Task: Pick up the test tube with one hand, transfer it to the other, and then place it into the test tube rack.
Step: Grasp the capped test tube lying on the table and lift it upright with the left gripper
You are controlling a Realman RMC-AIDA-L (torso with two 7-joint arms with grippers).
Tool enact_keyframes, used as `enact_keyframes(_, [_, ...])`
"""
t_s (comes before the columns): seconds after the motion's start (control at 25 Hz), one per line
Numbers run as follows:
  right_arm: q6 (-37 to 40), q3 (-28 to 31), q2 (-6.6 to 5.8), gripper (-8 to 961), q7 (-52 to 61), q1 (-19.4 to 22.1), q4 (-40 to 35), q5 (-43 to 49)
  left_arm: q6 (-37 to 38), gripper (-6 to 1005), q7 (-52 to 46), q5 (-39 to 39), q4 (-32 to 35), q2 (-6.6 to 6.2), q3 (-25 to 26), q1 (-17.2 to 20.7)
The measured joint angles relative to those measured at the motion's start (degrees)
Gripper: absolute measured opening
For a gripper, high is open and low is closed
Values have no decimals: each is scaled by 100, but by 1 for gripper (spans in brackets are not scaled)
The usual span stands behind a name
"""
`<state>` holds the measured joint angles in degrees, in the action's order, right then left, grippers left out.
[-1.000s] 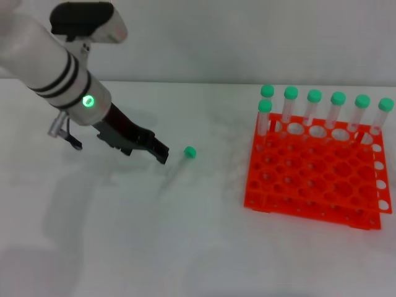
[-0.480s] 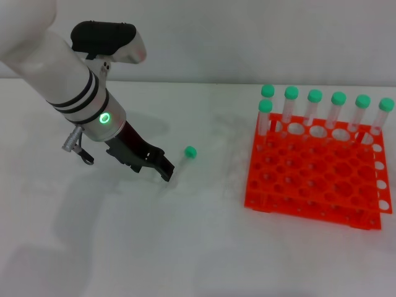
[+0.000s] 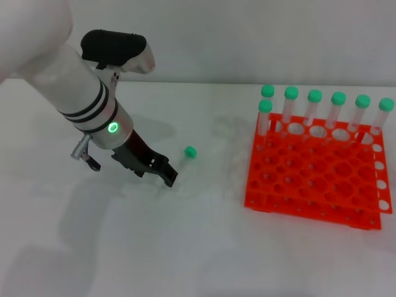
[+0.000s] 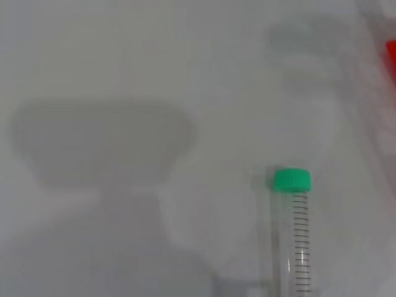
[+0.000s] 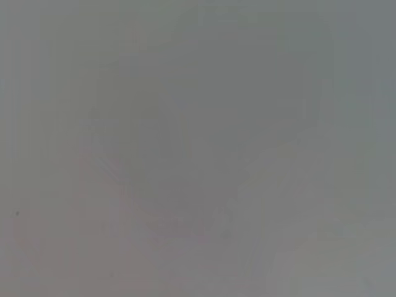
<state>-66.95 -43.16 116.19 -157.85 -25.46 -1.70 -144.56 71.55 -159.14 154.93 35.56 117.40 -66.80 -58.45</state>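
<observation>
Test tube (image 3: 181, 159) lay flat on the white worktop (image 3: 204, 247), green cap (image 3: 190, 151) pointing away from the left gripper (image 3: 168, 177), well apart from the orange-red rack (image 3: 315, 179). Left gripper sat low at the tube's uncapped end; couldn't tell how its jaws stood, and the right gripper wasn't visible. Tube looked light, stiff, slick and prone to roll, so I'd grip mid-barrel, across its axis.

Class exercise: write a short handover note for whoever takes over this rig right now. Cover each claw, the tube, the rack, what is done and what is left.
Left claw: low over the table, at the lower end of the loose tube; no grip seen.
Right claw: out of view.
Tube: lying flat on the table, left of the orange rack, green cap pointing away.
Rack: seven capped tubes standing along its back.
Done: approach only.
Left: grasp, pass to the other claw, slot into the rack.
</observation>
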Motion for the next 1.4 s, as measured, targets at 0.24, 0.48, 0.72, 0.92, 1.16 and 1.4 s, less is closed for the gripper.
enact_keyframes(0.24, [-2,1,0,839,0,-22,3,0,-234,728,80,17,-180,85,0,-5])
enact_keyframes(0.48, [-1,1,-10,839,0,-28,4,5,-365,726,132,21,-279,134,-5,-23])
enact_keyframes(0.72, [6,0,-10,839,0,-33,4,8,-423,604,147,19,-324,143,-150,-26])
enact_keyframes(0.92, [7,0,-15,838,0,-30,3,10,-598,535,112,-19,-377,154,-308,-27])
enact_keyframes(1.16, [10,0,-18,838,0,-29,3,16,-712,524,124,-50,-383,154,-332,-32])
enact_keyframes(1.4, [15,0,-26,838,0,-28,-4,-2,-796,520,132,-58,-425,168,-351,-59])
